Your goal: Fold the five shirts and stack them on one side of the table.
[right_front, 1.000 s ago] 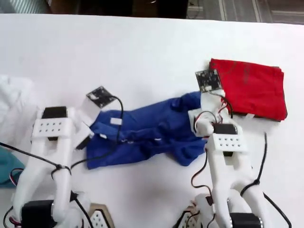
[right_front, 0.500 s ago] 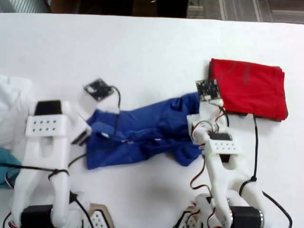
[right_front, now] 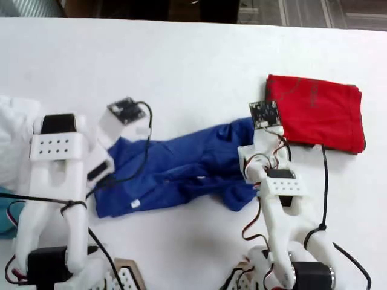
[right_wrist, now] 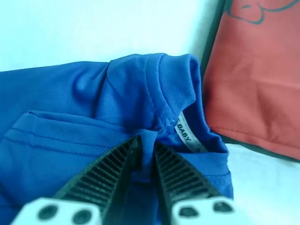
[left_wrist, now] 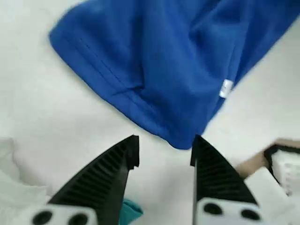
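Blue shirt collar edge sits in right tool.

Label of blue shirt seemingly printed.

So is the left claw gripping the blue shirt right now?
No, the left claw stands wide open, and the corner of the blue shirt lies loose near its tips, not pinched.

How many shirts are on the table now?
5: blue shirt mid-table; folded red shirt at right with a dark one under it; white shirt at left edge; teal shirt beside it.
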Robot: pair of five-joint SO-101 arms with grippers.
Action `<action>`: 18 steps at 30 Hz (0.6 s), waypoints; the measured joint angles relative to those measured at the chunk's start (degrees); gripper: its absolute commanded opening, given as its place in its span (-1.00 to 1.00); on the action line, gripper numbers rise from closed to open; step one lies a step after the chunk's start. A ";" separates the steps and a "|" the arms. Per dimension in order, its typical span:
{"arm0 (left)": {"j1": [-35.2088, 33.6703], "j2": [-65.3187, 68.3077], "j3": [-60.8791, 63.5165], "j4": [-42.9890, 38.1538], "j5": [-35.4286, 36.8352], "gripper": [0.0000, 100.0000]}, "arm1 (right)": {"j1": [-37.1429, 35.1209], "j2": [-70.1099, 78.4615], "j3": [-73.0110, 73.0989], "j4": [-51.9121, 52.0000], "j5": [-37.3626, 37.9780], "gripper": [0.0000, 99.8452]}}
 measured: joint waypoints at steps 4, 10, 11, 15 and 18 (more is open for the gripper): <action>-3.43 0.00 0.00 5.01 -9.67 -0.65 | 0.00 0.00 0.00 0.00 0.00 -0.96; -4.57 0.09 11.60 -4.57 -10.73 -0.65 | 0.00 0.00 0.00 0.00 0.00 -0.96; -4.57 0.09 14.15 -7.47 -10.73 -0.65 | 0.00 0.00 0.00 0.00 0.00 -0.96; -4.57 0.09 20.31 -18.20 -6.24 -0.65 | 0.00 0.00 0.00 0.00 0.00 -0.96; -4.66 0.09 22.59 -25.05 -3.16 -0.64 | 0.00 0.00 0.00 0.00 0.00 -0.96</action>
